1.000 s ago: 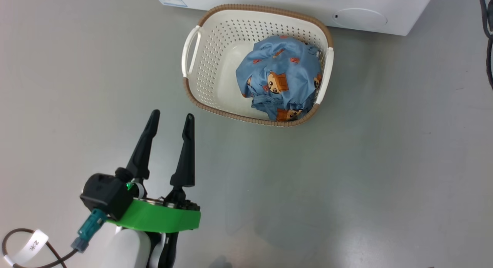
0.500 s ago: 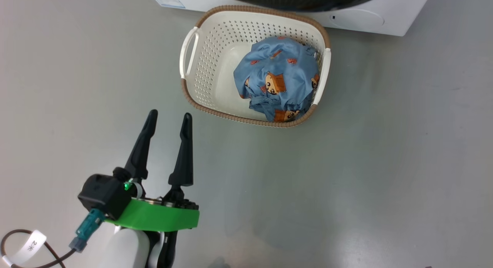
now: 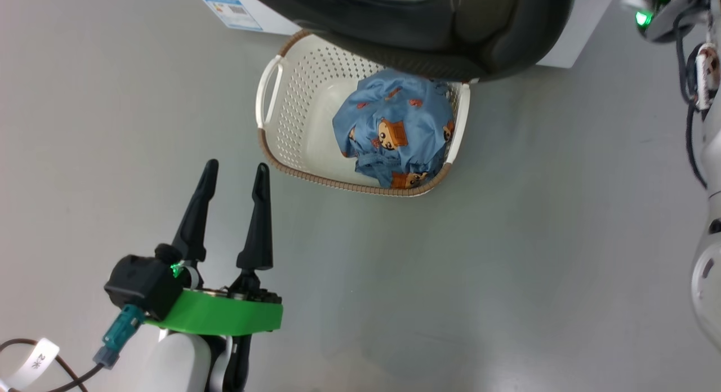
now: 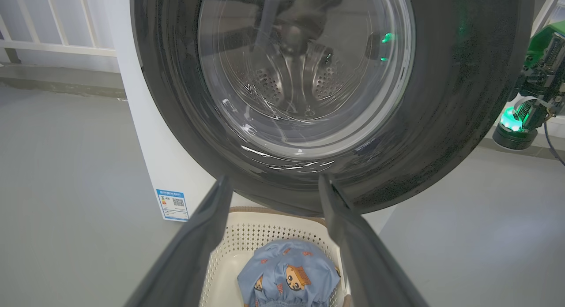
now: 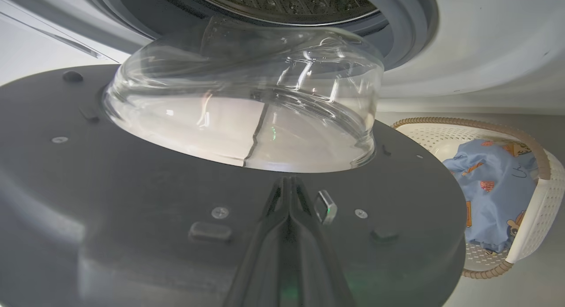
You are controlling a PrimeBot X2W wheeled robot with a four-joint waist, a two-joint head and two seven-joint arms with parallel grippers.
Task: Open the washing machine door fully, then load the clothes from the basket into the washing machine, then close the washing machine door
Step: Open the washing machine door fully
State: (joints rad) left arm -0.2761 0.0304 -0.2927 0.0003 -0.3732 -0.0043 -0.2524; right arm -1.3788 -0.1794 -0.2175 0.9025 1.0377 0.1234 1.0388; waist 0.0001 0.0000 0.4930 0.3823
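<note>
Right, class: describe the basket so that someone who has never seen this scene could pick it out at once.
Find the big white washing machine; its round black door stands open. On the grey floor just in front, partly under that door, sits the basket. It is cream perforated plastic with a brown rim, and holds blue clothes printed with bears.

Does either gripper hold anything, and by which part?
Nothing is held: left gripper open, right gripper shut empty at the black-rimmed round glass door.

Smooth grey floor point(image 3: 507, 257) lies all around — at its far edge, a white slatted railing point(image 4: 57, 49) above a low grey kerb point(image 4: 62, 80).
</note>
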